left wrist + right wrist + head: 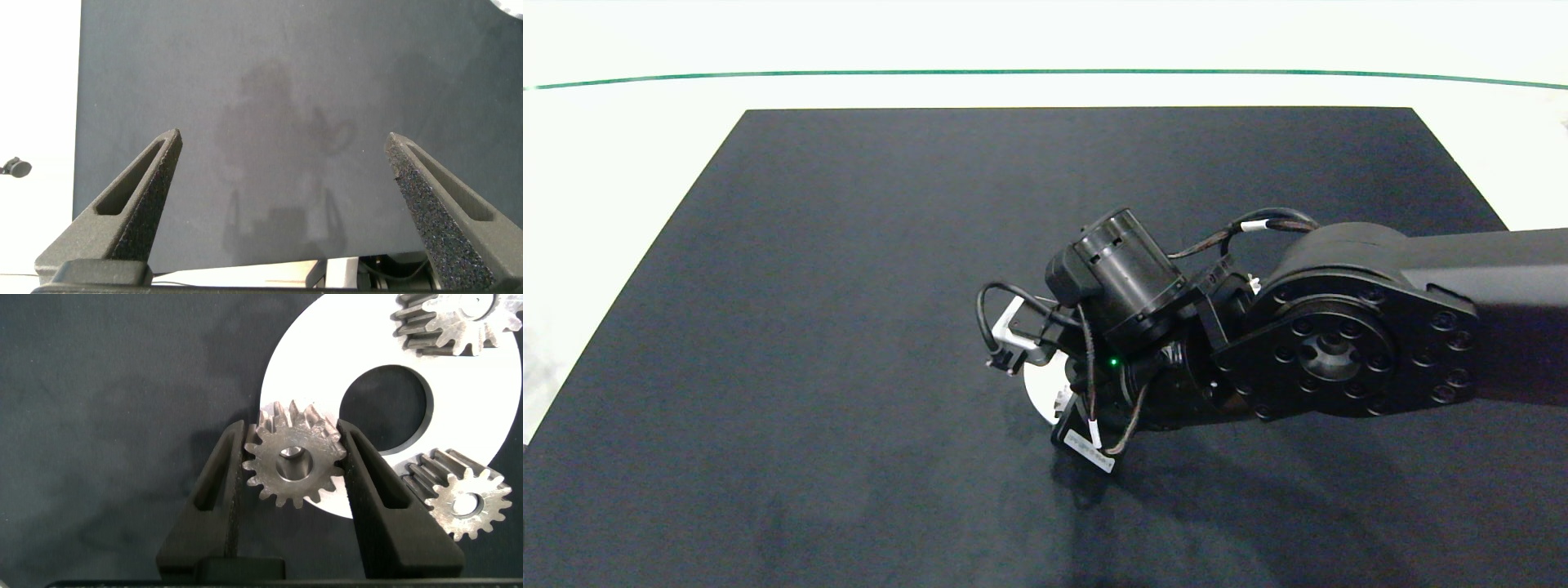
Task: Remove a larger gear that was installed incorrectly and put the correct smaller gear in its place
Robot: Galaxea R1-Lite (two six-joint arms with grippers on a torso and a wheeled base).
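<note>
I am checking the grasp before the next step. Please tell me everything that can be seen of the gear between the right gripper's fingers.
The silver metal gear with pointed teeth looks like worn, dull steel, with a round centre bore and a flat face. It lies flat-faced toward the wrist camera, its tooth flanks visible along one side. The right gripper is shut on it, one dark finger pressing on each side. It sits over the edge of the white ring-shaped plate, partly over the dark mat. Whether it rests on them cannot be told.
</note>
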